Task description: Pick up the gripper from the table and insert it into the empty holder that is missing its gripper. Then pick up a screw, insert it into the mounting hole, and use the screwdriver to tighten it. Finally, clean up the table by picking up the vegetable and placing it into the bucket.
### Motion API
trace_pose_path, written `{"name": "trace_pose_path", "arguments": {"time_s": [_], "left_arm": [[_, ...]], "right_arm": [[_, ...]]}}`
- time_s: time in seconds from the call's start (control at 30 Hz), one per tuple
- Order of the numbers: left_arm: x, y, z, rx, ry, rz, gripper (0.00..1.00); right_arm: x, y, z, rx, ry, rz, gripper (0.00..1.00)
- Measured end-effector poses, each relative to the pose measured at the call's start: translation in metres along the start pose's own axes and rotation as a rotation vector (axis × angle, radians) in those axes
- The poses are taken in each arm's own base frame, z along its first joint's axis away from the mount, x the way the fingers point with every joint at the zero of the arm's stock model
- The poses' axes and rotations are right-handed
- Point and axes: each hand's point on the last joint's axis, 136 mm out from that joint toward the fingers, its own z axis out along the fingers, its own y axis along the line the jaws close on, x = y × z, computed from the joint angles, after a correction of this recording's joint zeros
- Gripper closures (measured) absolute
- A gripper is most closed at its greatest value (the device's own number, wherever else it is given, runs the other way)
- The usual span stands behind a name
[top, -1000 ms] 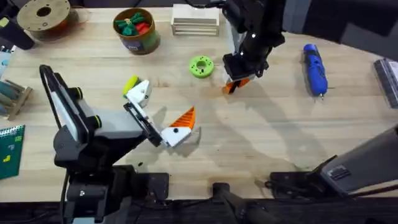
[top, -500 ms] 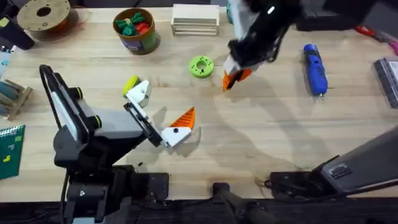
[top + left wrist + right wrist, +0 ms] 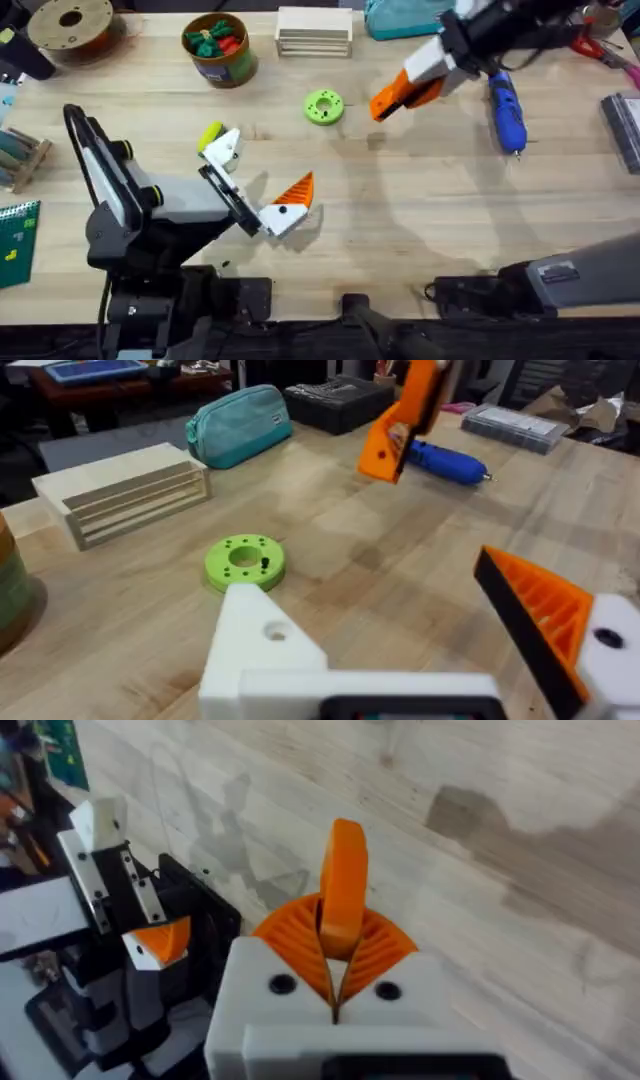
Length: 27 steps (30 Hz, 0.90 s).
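My right gripper (image 3: 402,94) hangs above the table's far right, its orange fingers shut on the loose orange gripper (image 3: 381,105), whose tip sticks out past the pads (image 3: 345,870). My left gripper (image 3: 258,172) rests open at centre left. One of its jaws is the plain white holder (image 3: 222,148) (image 3: 255,645); the other carries an orange finger (image 3: 296,188). The yellow vegetable (image 3: 210,133) lies against the holder. The blue screwdriver (image 3: 506,108) lies at the far right. The olive bucket (image 3: 220,62) stands at the back left with red and green toys inside.
A flat green ring disc (image 3: 323,106) with a small dark piece on it (image 3: 265,563) lies mid-table. A slatted wooden box (image 3: 313,30) and a teal pouch (image 3: 400,15) sit along the back edge. A spool (image 3: 70,25) is at the far left corner.
The right arm has lifted the orange gripper off the table and swung it up and to the right, toward the screwdriver. The left arm has stayed still.
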Motion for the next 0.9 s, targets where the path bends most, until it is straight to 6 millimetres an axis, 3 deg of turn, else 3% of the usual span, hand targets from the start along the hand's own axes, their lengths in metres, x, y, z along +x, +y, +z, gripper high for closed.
{"name": "trace_pose_path", "arguments": {"time_s": [0.33, 0.57, 0.7, 0.77, 0.9], "left_arm": [[0.0, 0.0, 0.0, 0.0, 0.0, 0.0, 0.074], [0.0, 0.0, 0.0, 0.0, 0.0, 0.0, 0.073], [0.0, 0.0, 0.0, 0.0, 0.0, 0.0, 0.074], [0.0, 0.0, 0.0, 0.0, 0.0, 0.0, 0.074], [0.0, 0.0, 0.0, 0.0, 0.0, 0.0, 0.073]], "right_arm": [[0.045, 0.001, -0.024, -0.113, -0.363, -0.117, 0.995], [0.051, -0.003, 0.011, -0.365, -0.338, -0.079, 0.995], [0.04, 0.004, 0.024, -0.522, -0.308, -0.098, 0.995], [0.028, 0.016, 0.042, -0.668, -0.273, -0.162, 0.995], [0.024, 0.034, 0.065, -0.787, -0.196, -0.203, 0.995]]}}
